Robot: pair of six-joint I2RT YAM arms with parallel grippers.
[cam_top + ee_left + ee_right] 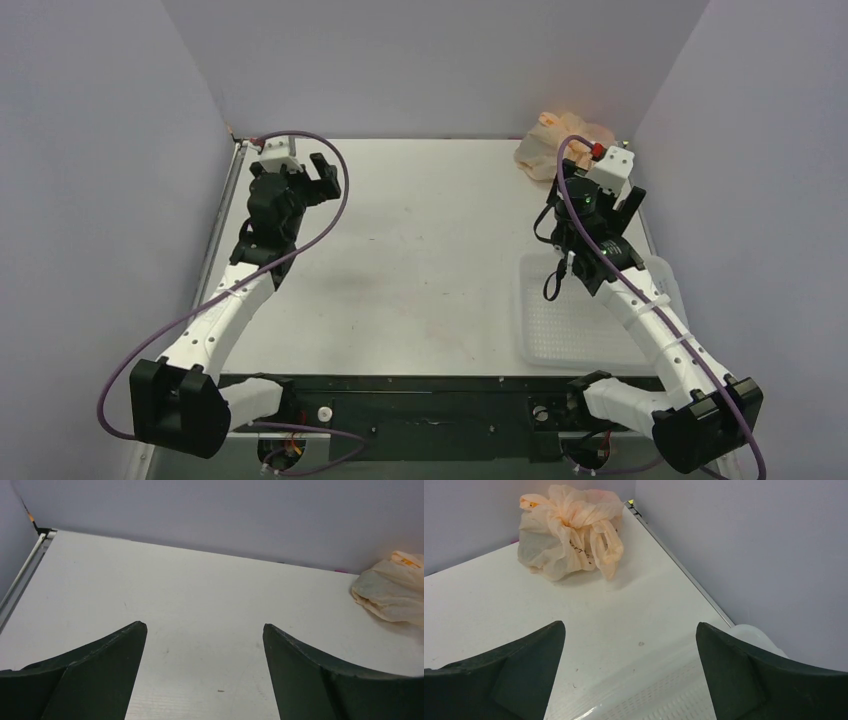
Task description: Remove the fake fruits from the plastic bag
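Note:
The plastic bag (556,143), crinkly pale peach-orange and bunched shut, lies in the far right corner of the table. It also shows in the right wrist view (569,535) and at the right edge of the left wrist view (392,592). No fake fruits show; whatever the bag holds is hidden. My right gripper (592,205) (630,625) is open and empty. It hangs above the far edge of the tray, short of the bag. My left gripper (327,178) (205,625) is open and empty over the far left of the table, well away from the bag.
A white perforated plastic tray (570,330) lies at the near right under my right arm; its far rim shows in the right wrist view (674,700). Lilac walls close in the table at the back and both sides.

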